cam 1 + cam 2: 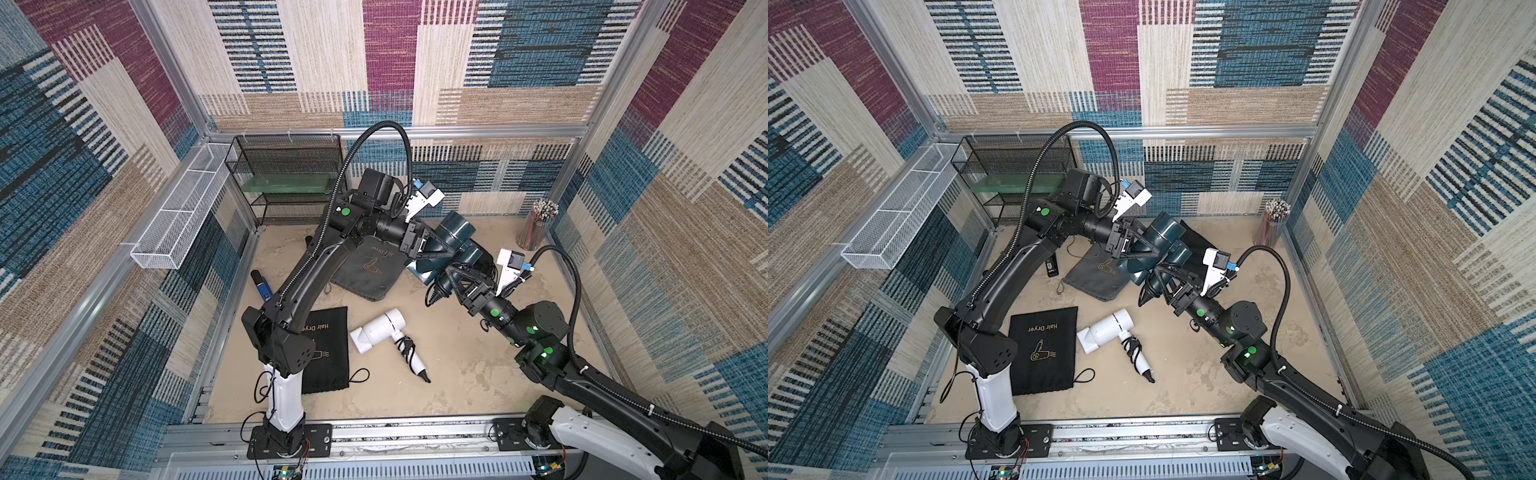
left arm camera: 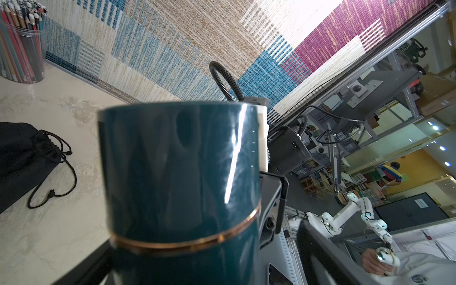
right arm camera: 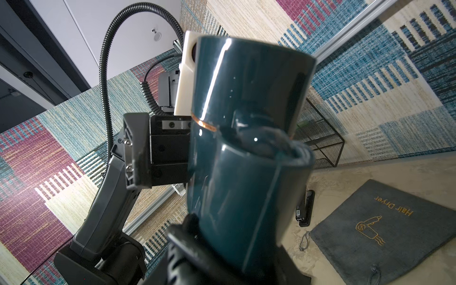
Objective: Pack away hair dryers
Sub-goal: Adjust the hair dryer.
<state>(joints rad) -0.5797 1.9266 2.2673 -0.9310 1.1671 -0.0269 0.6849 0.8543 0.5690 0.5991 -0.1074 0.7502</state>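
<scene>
While aloft in right hand [image 1: 448, 280], teal dryer [image 1: 459, 232] clear of back wall [image 1: 498, 183].

Black arms [image 1: 299, 286], white lower shells [image 1: 284, 399], green dots [image 1: 345, 211].

top views: stereo pair, high over the front edge of the table [image 1: 457, 386], tilted down toward the back wall; far off, whole table and both arms in frame; both nearly identical.
left wrist: right up against the teal hair dryer [image 2: 177, 172] barrel, blurred; faces the right side wall and the open front, pencil cup [image 2: 22, 49] and black pouch [image 2: 19, 153] behind; frame tilted.
right wrist: same dryer, just as close; faces the back left corner, mesh rack [image 3: 318, 138] and grey pouch [image 3: 382, 229] behind.
shared: dryer in all four views; wrist views meet on it from opposite sides.
</scene>
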